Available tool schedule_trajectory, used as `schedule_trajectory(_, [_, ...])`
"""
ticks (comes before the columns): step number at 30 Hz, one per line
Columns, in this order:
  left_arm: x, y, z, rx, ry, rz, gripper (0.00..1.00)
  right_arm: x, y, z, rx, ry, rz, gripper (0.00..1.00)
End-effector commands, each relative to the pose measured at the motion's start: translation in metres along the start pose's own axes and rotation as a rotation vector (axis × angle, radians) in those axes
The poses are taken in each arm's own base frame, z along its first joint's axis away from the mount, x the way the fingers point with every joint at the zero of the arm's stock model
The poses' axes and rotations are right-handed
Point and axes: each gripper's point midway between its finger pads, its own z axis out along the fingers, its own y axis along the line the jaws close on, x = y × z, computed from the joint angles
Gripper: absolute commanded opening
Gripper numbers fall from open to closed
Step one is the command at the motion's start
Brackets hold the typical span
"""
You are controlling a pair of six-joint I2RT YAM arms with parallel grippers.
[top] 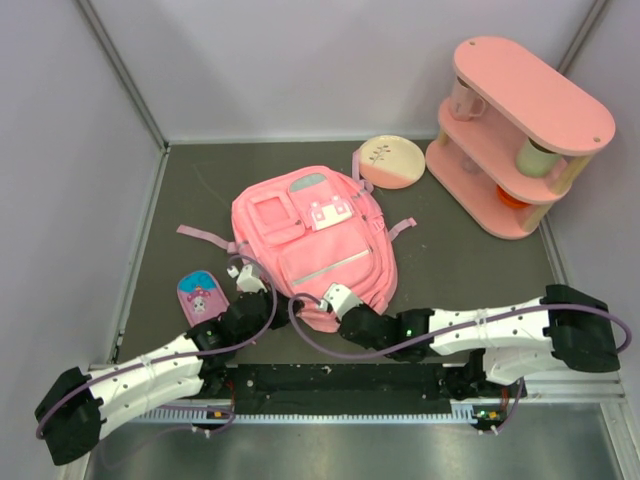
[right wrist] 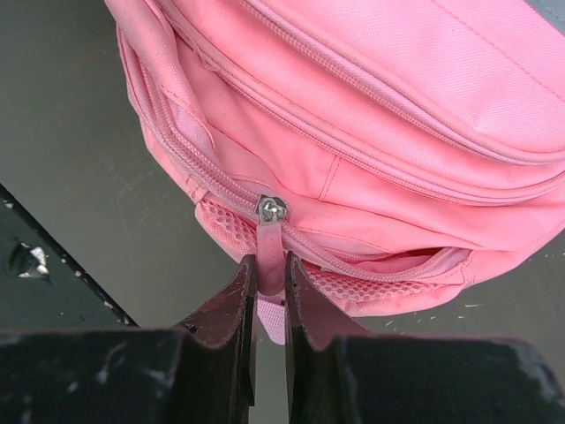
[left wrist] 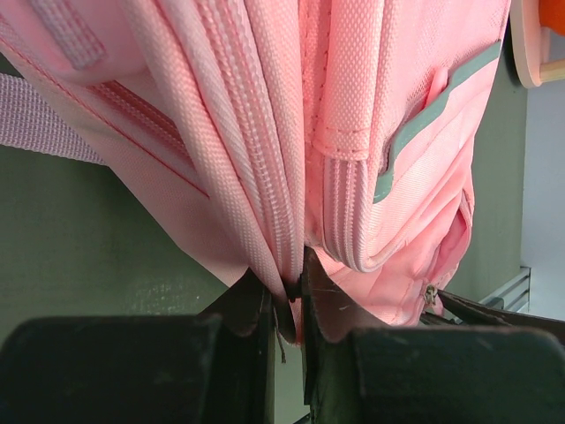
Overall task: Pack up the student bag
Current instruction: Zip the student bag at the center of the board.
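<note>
My right gripper (right wrist: pixel 269 276) is pinched tight on the pink zip pull (right wrist: pixel 270 243) that hangs from the metal slider (right wrist: pixel 271 209) at the bag's near edge. My left gripper (left wrist: pixel 284 296) is clamped on a fold of pink fabric beside a zip seam on the bag's lower left side. The student bag (top: pixel 310 235) lies flat, front pockets up, mid-frame overhead on the dark table (top: pixel 450 250), with a small pink pouch (top: pixel 202 297) near it at lower left, a round plate (top: pixel 390 162) just beside its upper right corner, and a pink shelf (top: pixel 515 135) further right.
</note>
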Motion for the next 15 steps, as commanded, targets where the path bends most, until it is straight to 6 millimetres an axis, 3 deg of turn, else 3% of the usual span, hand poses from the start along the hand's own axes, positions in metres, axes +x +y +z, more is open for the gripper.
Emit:
schedule_trajectory(1, [-0.02, 0.007, 0.004, -0.028, -0.108, 0.026, 0.0, -0.036, 0.005, -0.017, -0.057, -0.108, 0.084, 0.06])
schedule_trajectory(5, [-0.019, 0.007, 0.004, -0.021, -0.105, 0.024, 0.0, -0.038, 0.002, -0.023, -0.099, -0.11, 0.172, 0.07])
schedule_trajectory(15, [-0.018, 0.007, 0.004, -0.02, -0.103, 0.025, 0.0, -0.022, 0.007, -0.019, -0.311, -0.025, 0.502, 0.05])
